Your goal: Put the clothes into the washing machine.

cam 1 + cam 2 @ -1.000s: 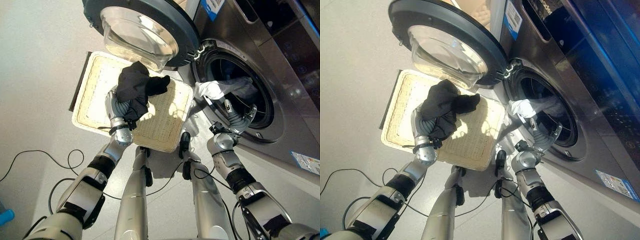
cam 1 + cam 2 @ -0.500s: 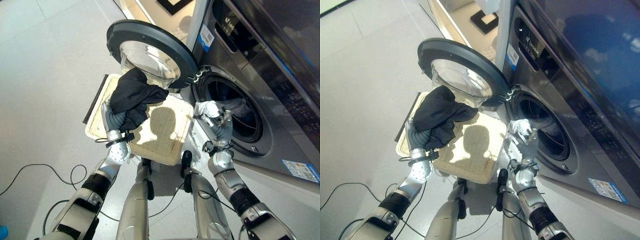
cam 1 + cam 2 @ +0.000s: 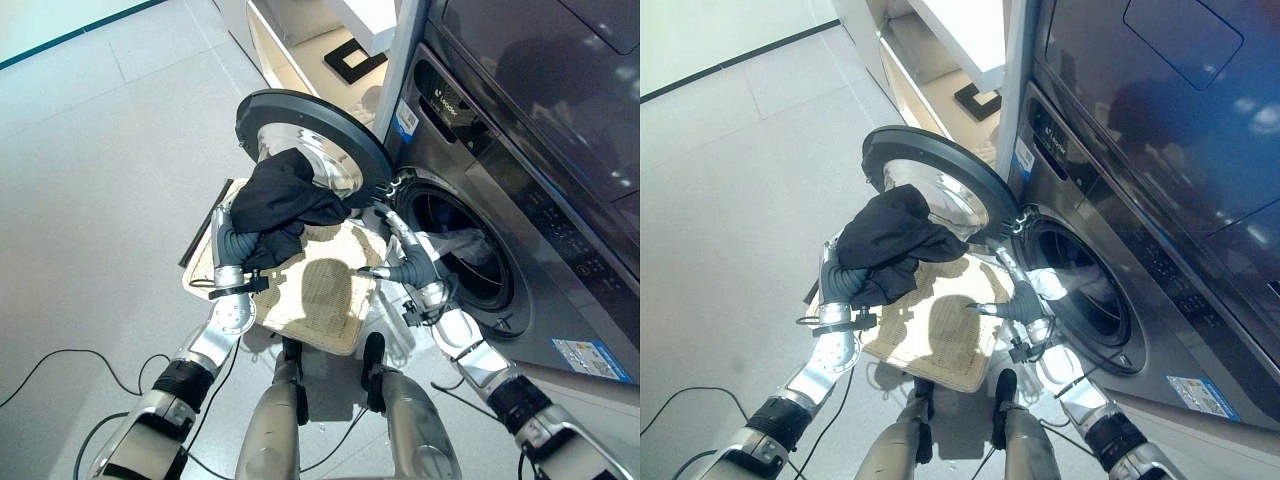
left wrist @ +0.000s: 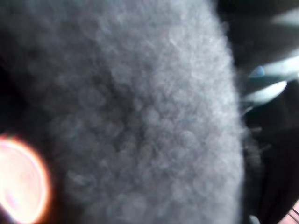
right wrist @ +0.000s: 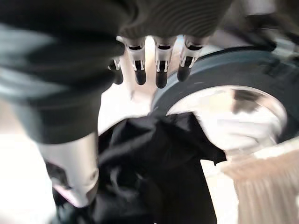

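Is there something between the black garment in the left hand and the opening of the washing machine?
Yes. The right hand, fingers straight, hangs just in front of the drum opening, on the line from the black garment held up by the left hand. The open door stands right behind the garment. White clothes already lie in the opening.

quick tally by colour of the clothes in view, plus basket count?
Black garment, draped over the left hand: 1
White garment, inside the washing machine drum: 1
Wicker basket on a stand: 1
Total: 3 things, 2 of them clothes. The right hand holds none, fingers straight by the drum opening.
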